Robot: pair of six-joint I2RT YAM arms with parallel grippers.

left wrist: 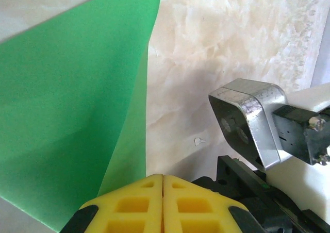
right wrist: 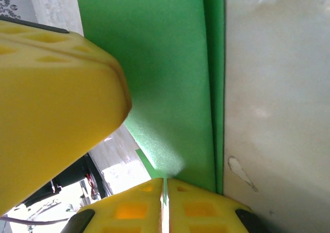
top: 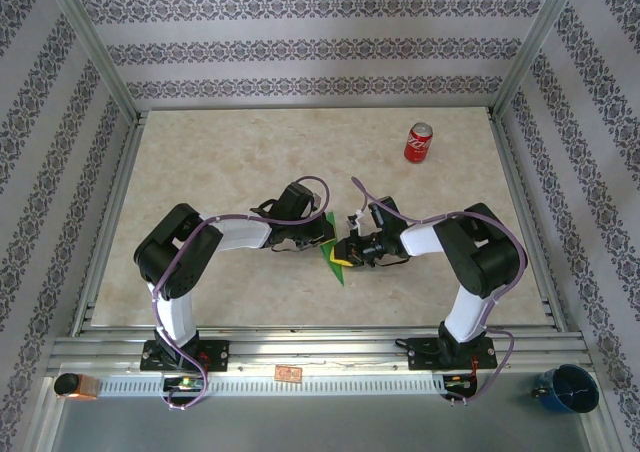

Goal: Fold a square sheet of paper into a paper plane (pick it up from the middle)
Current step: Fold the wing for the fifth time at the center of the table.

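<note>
a: where is the thin bright green sheet of paper (top: 336, 269) found?

b: it is seen near the middle of the beige marbled tabletop (top: 220, 172), between the two arms, as a narrow folded shape with its point toward the near edge. the red soda can (top: 418, 143) is set well apart, toward the far right.

a: how is the right gripper (top: 345, 255) set?

b: in the right wrist view its yellow pads (right wrist: 196, 210) are pressed together, and the paper (right wrist: 165, 78) is pinched in the seam. layered edges are seen along the paper's right side.

a: and the left gripper (top: 325, 240)?

b: its yellow pads (left wrist: 129, 207) are closed with no gap. the paper (left wrist: 72, 114) rises curved on their left and meets their top edge. whether it is caught between them cannot be told.
</note>
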